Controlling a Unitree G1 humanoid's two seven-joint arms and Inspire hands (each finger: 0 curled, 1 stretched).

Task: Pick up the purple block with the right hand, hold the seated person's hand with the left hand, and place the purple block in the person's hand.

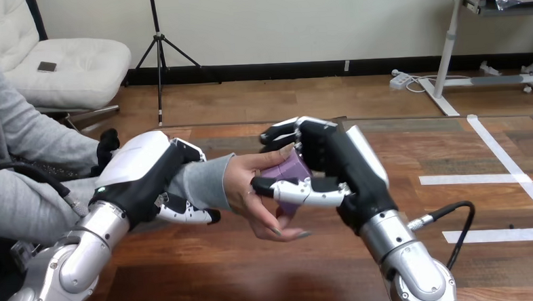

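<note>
The head camera is looking forward and down across the table [256,280], close above the left hand [146,173] and right hand [332,161].

Quick counts. Robot hands: two, the left hand [142,171] and the right hand [333,160], both black with white shells. Silver forearms: two, the left forearm [85,255] and the right forearm [406,261], one behind each robot hand. Purple block [285,170]: one. Person's hand [245,187]: one, so three hands in all, two machine and one human. Person's arms: two, coming in from the view's left side. Grey sleeves [201,184]: two, one on each arm. Wooden table [188,284]: one.
</note>
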